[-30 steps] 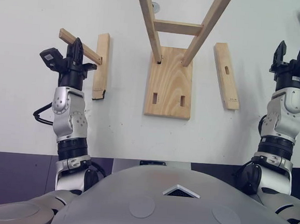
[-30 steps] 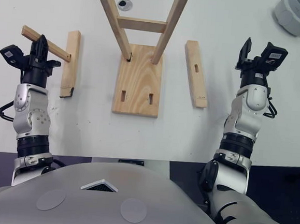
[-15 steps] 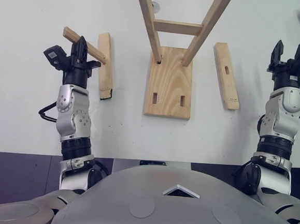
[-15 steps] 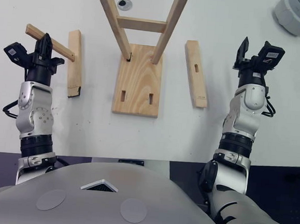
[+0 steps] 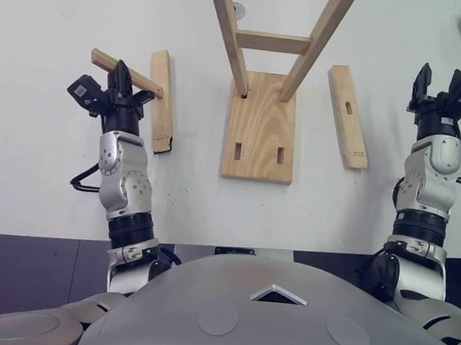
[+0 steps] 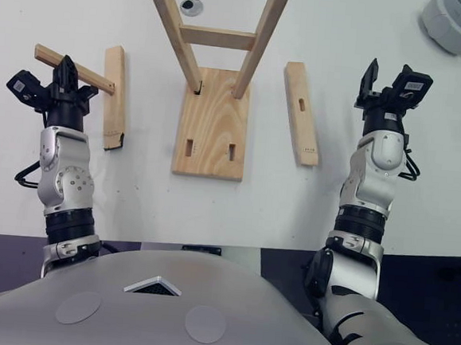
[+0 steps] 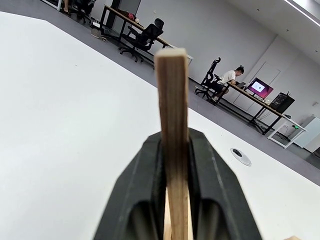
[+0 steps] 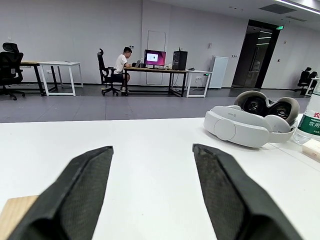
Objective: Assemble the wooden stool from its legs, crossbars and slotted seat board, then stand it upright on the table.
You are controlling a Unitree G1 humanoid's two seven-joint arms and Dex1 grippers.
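Note:
The slotted seat board (image 5: 260, 127) lies flat mid-table with two legs (image 5: 228, 33) joined by a crossbar (image 5: 273, 41) standing in its far slots. My left gripper (image 5: 120, 80) is shut on a thin crossbar (image 5: 126, 72), whose far end sits at a slotted leg (image 5: 162, 103) lying on the table; in the left wrist view the crossbar (image 7: 173, 130) stands between the black fingers (image 7: 137, 185). Another slotted leg (image 5: 347, 126) lies right of the board. My right gripper (image 5: 439, 81) is open at the right, with nothing between its fingers (image 8: 85, 195).
A white headset (image 8: 247, 124) sits on the table at the far right (image 6: 458, 23). A round cable port (image 6: 191, 8) is set in the tabletop behind the stool. Bare white table (image 5: 40, 149) lies around the parts.
My left arm has shifted right and the held crossbar with its attached leg swung: the leg's near end moved right. My right gripper has drifted slightly left.

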